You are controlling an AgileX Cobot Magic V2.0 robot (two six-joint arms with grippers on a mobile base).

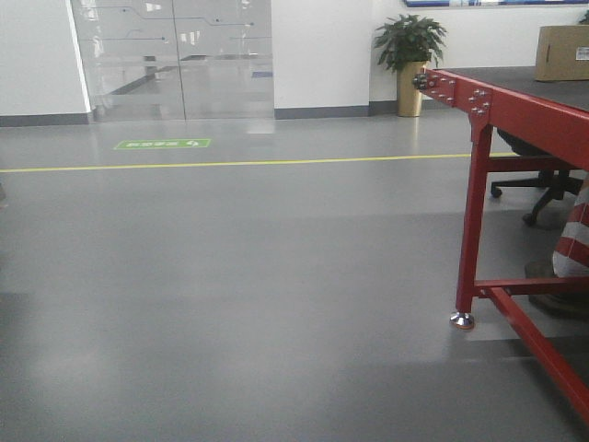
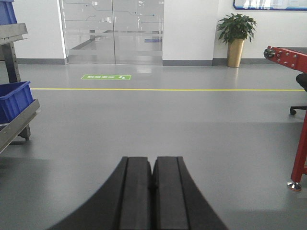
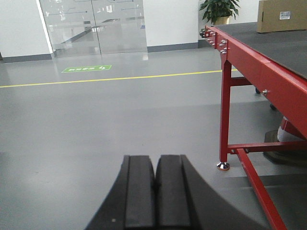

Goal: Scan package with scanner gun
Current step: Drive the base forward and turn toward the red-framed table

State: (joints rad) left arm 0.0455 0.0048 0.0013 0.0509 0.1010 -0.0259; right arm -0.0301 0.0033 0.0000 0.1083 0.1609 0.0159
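Note:
The package, a tan cardboard box (image 3: 283,15) with a small white barcode label, sits far back on the red-framed table (image 3: 268,72) at the upper right; it also shows in the front view as the package (image 1: 562,52). The scanner gun is out of view. My left gripper (image 2: 153,163) is shut and holds nothing, pointing over bare grey floor. The right gripper (image 3: 155,160) is also shut and holds nothing, left of the table's leg and well short of the package.
A red table leg (image 1: 471,230) with a metal foot stands on the floor to the right, with an office chair (image 1: 543,180) and a striped cone (image 1: 572,239) beneath. Blue bins (image 2: 14,99) on a rack stand left. Glass doors (image 1: 175,55), a yellow floor line (image 1: 230,164) and a potted plant (image 1: 409,55) lie ahead.

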